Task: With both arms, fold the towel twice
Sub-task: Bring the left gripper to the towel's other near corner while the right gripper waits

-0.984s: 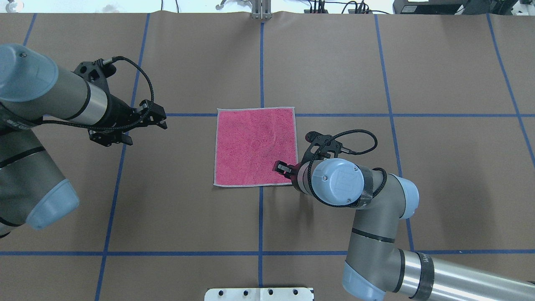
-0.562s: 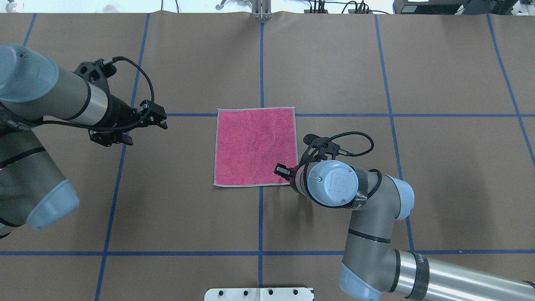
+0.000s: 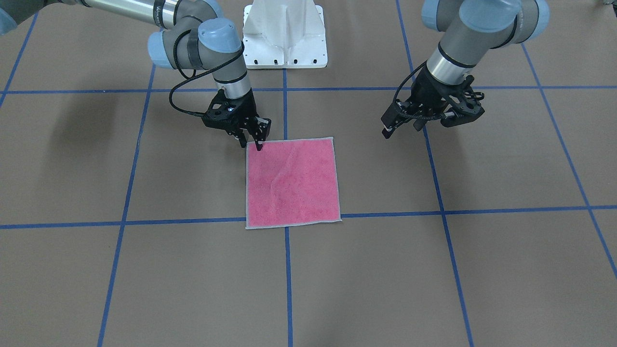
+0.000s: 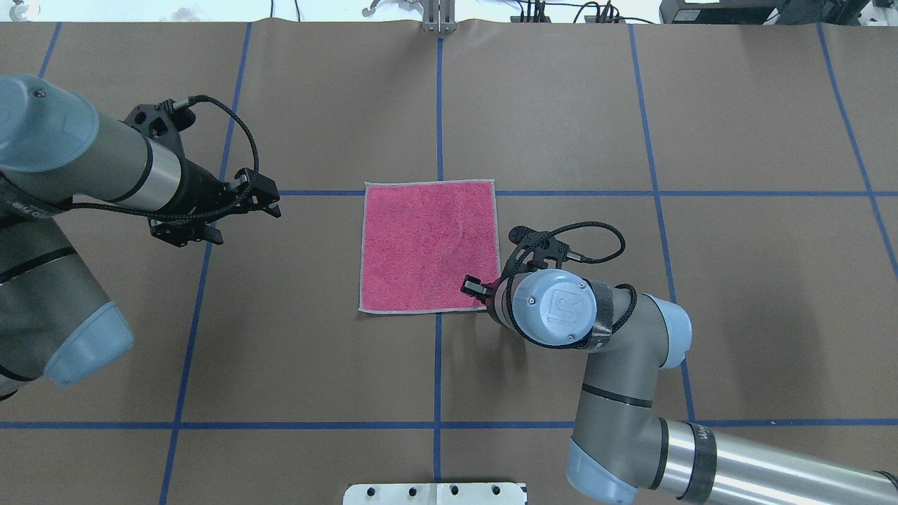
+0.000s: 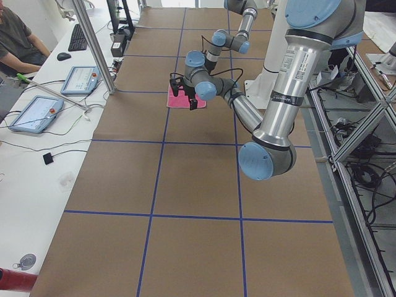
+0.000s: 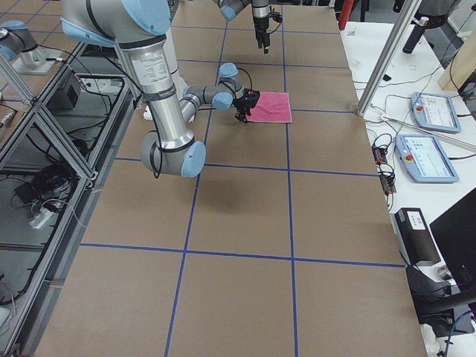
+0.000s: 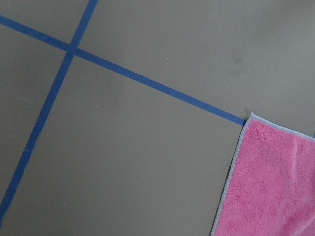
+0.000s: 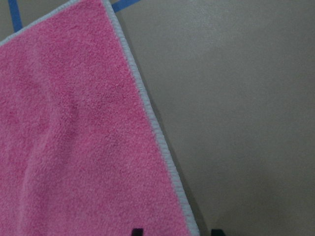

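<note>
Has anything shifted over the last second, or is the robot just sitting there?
Only the right arm moved. Its wrist and elbow swung slightly inward, and the right gripper lowered a little at the near right corner of the towel. Its jaws are open and straddle that corner, with nothing gripped yet. The towel stayed flat, pink side up, and the left gripper stayed off to the side.

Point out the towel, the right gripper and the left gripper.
towel [image 4: 428, 245], overhead view, middle of its pink face.
right gripper [image 3: 251, 143], front-facing view, midway between its fingertips at the towel's corner.
left gripper [image 3: 401, 129], front-facing view, midway between its fingertips, off the towel.
</note>
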You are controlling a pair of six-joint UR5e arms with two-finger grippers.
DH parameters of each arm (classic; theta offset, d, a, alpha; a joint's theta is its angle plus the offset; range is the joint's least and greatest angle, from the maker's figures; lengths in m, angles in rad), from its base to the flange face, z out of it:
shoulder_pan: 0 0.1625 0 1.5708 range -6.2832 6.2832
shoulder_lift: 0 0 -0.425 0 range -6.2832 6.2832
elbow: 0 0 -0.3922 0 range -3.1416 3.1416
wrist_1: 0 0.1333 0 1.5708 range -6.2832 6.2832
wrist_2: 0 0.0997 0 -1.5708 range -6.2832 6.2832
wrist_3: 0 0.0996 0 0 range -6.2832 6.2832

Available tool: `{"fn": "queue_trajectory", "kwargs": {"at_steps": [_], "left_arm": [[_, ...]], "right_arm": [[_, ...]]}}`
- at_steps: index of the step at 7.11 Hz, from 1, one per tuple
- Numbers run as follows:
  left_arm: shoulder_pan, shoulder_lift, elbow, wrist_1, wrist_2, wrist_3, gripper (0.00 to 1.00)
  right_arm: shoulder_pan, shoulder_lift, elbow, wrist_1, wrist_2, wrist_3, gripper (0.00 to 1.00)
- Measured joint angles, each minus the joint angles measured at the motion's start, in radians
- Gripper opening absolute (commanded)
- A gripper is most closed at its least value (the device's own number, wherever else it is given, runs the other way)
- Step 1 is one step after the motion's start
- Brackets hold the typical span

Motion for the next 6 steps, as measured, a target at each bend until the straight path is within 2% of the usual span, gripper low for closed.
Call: {"fn": "queue_trajectory", "kwargs": {"at_steps": [1, 6], "left_arm": [[0.000, 0.000, 0.000, 0.000, 0.000, 0.000, 1.00], [0.016, -0.004, 0.006, 0.001, 0.012, -0.025, 1.00]], "right_arm": [[0.000, 0.000, 0.001, 0.000, 0.000, 0.000, 0.00], [0.006, -0.011, 0.036, -0.004, 0.000, 0.000, 0.02]]}}
